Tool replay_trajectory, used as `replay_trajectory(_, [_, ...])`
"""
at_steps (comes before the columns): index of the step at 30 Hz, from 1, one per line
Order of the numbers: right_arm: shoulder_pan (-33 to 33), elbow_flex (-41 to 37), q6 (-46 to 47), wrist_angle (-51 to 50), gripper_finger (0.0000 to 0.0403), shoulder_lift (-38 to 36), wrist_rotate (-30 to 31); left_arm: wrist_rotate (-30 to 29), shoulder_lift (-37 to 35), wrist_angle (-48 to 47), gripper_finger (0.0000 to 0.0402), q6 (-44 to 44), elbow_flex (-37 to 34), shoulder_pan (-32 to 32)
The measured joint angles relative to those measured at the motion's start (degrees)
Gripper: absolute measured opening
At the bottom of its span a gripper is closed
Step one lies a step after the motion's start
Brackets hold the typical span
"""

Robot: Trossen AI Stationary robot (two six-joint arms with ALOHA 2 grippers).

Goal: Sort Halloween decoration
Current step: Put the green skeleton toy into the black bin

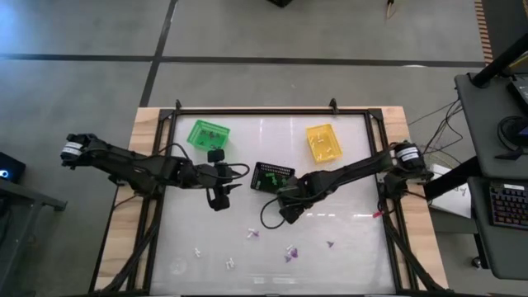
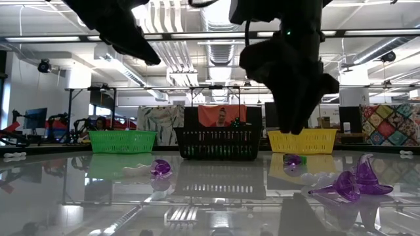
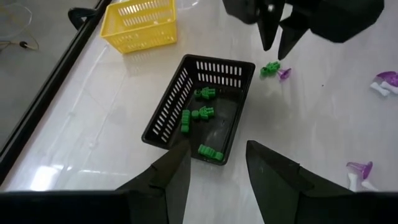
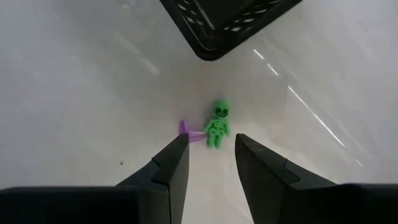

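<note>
Right gripper (image 4: 208,163) released above green skeleton (image 4: 217,124), beside the black basket (image 3: 171,109).
Next: descend, clench; left gripper (image 3: 217,171) waits released.

Colour reference:

- Surface (image 1: 346,247): glossy white, reflective; wooden border in light tan; black frame rails
- Green basket (image 1: 208,134): bright green, slotted walls
- Black basket (image 3: 205,106): black, vertical slot pattern in the walls; green figures (image 3: 204,113) inside
- Yellow basket (image 1: 323,142): yellow, slotted grid walls
- Green skeleton figure (image 4: 218,124): bright green with dark eye and rib markings
- Purple piece (image 4: 188,130) touching the skeleton figure: translucent purple
- Purple witch-hat trinket (image 2: 354,183): translucent purple
- Loose trinkets (image 1: 289,252) on the surface: purple and white
- Left gripper (image 3: 214,177) and right gripper (image 4: 208,162): jaws black
- Both arms: dark, near black
</note>
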Motion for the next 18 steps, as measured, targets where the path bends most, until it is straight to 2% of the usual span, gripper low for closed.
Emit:
replay_trajectory(14, [0.0, 0.4, -0.2, 0.7, 0.0123, 5.6, 0.8, 0.0, 0.0, -0.7, 0.0139, 0.0, 0.0, 0.0])
replay_trajectory(18, [0.0, 0.2, -0.5, 0.7, 0.0117, 5.7, 2.8, 0.0, 0.0, -0.7, 0.0139, 0.0, 0.0, 0.0])
